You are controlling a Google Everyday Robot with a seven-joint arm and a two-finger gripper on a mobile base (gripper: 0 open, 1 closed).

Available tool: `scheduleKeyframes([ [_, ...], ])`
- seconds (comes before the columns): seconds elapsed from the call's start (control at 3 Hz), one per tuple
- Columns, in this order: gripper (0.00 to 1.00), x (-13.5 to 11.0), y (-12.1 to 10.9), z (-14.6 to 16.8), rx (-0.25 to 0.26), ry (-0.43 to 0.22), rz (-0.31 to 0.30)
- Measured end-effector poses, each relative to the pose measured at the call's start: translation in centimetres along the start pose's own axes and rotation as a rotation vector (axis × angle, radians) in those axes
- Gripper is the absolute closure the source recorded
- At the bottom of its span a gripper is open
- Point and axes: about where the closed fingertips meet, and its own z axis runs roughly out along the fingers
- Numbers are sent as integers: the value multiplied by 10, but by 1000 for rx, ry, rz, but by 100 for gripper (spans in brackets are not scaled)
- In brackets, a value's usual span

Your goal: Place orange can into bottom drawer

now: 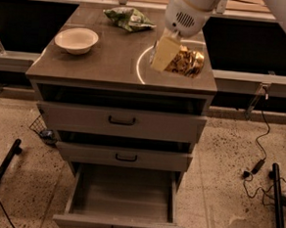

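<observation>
1. A grey cabinet [87, 68] is seen in the middle of the camera view. Its flat top carries two loose things.
2. The white robot arm [189, 9] is seen coming in from 1 o'clock and reaching over the right half of the cabinet top.
3. The bottom drawer [122, 195] is seen pulled well out at 6 o'clock of the cabinet. It is the deepest of the three, and its bare floor and side walls are shown.
4. The top drawer [122, 122] and the middle drawer [125, 157] are seen above it, each with a small dark bar handle. Both are set much further in than the bottom one.
5. A green snack bag [129, 18] is seen at 12 o'clock on the cabinet top, near the back edge.
6. A white bowl [76, 39] is seen upright at 10 o'clock on the top, well apart from the bag.
7. The gripper [165, 55] is seen at 3 o'clock over the top, below the arm's round wrist and tilted. Whether it is open, closed or holding anything cannot be told.
8. The orange can [188, 63] is seen on its side over the top's right edge. It is seen at 3 o'clock of the gripper, right against it, with its left end hidden behind the gripper's pale tip. Whether the can rests on the surface cannot be told.
</observation>
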Motion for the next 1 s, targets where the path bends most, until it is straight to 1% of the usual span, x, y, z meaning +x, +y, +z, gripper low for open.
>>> scheduleKeyframes([
  [0.33,100,23,20,22,-48,50,10],
  [0.67,100,35,29,55,-69,43,20],
  [1.0,100,68,50,106,-83,18,31],
])
